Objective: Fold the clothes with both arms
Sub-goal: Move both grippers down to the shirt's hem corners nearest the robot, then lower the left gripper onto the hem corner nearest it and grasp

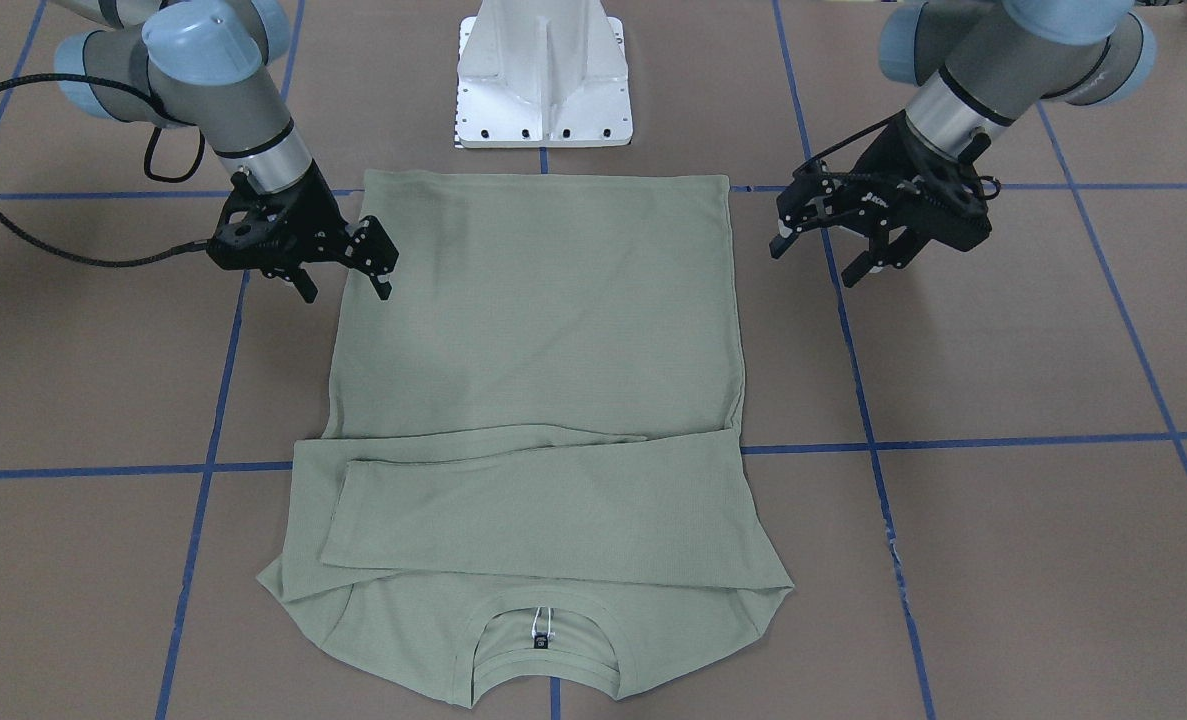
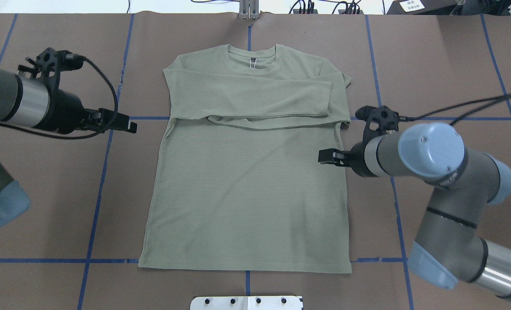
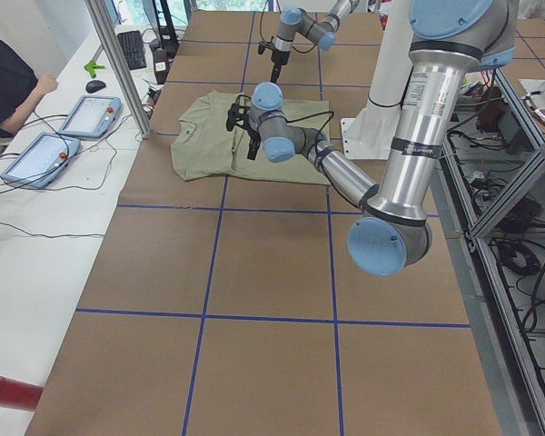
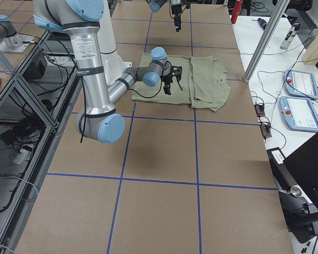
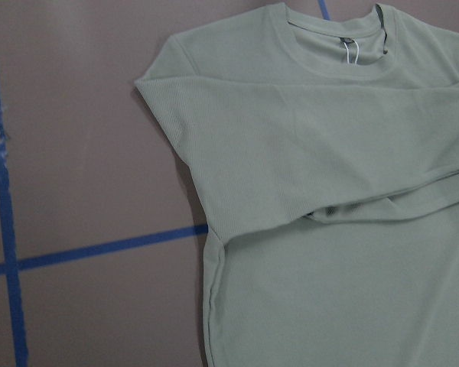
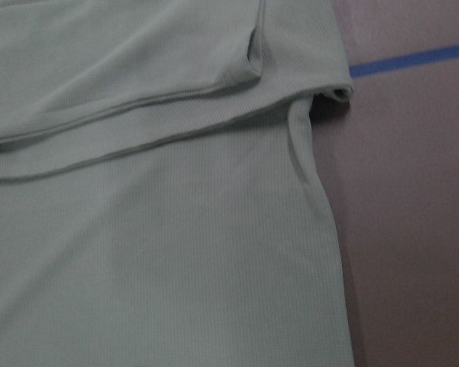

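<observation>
The left end effector (image 1: 815,258) is hanging over bare bench (image 1: 1003,350), near the side edge of the shirt (image 1: 543,330) but apart from it. Its two fingers are spreading wide and gripping nothing. Across the garment, the right end effector (image 1: 345,288) is likewise standing wide and empty. One of its fingers (image 1: 381,280) is reaching in over the opposite side edge of the shirt while the other is hanging over the bench; whether the tip is touching the fabric, I cannot tell. Behind each tool a silver-and-grey arm is angling down from the robot's side of the bench: the left arm (image 1: 1013,60) and the right arm (image 1: 203,90), with a black cable looping off each wrist.

The pale green shirt is lying flat in the middle of the bench, its hem lying just in front of the white pedestal base (image 1: 545,80) and its round neck pointing away from the robot. Both long sleeves are lying folded across the chest, one overlapping the other in a band from shoulder to shoulder. A black neck tag (image 1: 541,643) is showing inside the collar. Blue tape lines (image 1: 953,440) are crossing the brown bench in a grid and running under the cloth.

In the left side view a person (image 3: 4,86) is sitting at a white side table, two tablet-like controllers (image 3: 86,115) lying beside them.
</observation>
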{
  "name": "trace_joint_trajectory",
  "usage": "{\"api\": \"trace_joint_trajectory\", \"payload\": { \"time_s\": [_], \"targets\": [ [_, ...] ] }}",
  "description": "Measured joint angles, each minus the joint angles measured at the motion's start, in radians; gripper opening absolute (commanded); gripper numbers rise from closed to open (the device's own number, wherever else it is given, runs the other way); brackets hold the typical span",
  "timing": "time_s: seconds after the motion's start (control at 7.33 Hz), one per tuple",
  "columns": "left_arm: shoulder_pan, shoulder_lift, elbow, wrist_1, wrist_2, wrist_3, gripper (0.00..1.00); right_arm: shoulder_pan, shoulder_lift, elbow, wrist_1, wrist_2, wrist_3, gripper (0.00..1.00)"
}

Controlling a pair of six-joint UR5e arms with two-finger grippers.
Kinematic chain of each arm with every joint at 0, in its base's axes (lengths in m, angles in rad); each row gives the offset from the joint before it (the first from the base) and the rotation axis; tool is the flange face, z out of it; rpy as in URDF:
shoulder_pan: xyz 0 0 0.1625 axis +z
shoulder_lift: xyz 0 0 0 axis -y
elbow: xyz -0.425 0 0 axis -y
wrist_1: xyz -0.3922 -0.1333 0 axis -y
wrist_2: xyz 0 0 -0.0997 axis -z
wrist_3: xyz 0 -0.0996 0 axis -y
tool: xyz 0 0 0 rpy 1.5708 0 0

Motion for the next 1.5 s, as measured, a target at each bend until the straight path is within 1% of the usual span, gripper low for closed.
{"api": "trace_joint_trajectory", "payload": {
  "time_s": [0.14,0.27,0.41,0.55,0.68,0.82,0.95,1.23,1.5],
  "targets": [
    [0.095,0.09,-0.023,-0.139,0.084,-0.121,1.0,-0.074,-0.052,0.031,0.05,-0.071,0.081,1.0],
    [0.223,0.148,-0.03,-0.214,0.197,-0.227,1.0,-0.117,-0.075,0.048,0.07,-0.106,0.143,1.0],
    [0.339,0.183,-0.031,-0.241,0.283,-0.306,1.0,-0.138,-0.083,0.057,0.077,-0.122,0.175,1.0],
    [0.43,0.202,-0.029,-0.234,0.348,-0.353,0.96,-0.147,-0.085,0.06,0.079,-0.129,0.188,1.0],
    [0.496,0.203,-0.026,-0.196,0.4,-0.379,0.87,-0.15,-0.086,0.061,0.08,-0.134,0.192,1.0],
    [0.537,0.194,-0.025,-0.149,0.431,-0.39,0.75,-0.15,-0.087,0.061,0.08,-0.139,0.193,1.0],
    [0.561,0.185,-0.022,-0.111,0.447,-0.394,0.67,-0.151,-0.088,0.061,0.08,-0.142,0.194,1.0],
    [0.579,0.16,-0.017,-0.049,0.455,-0.395,0.67,-0.151,-0.088,0.06,0.08,-0.146,0.194,1.0],
    [0.59,0.147,-0.006,-0.026,0.456,-0.394,0.67,-0.151,-0.088,0.058,0.08,-0.149,0.194,1.0]
  ]
}}
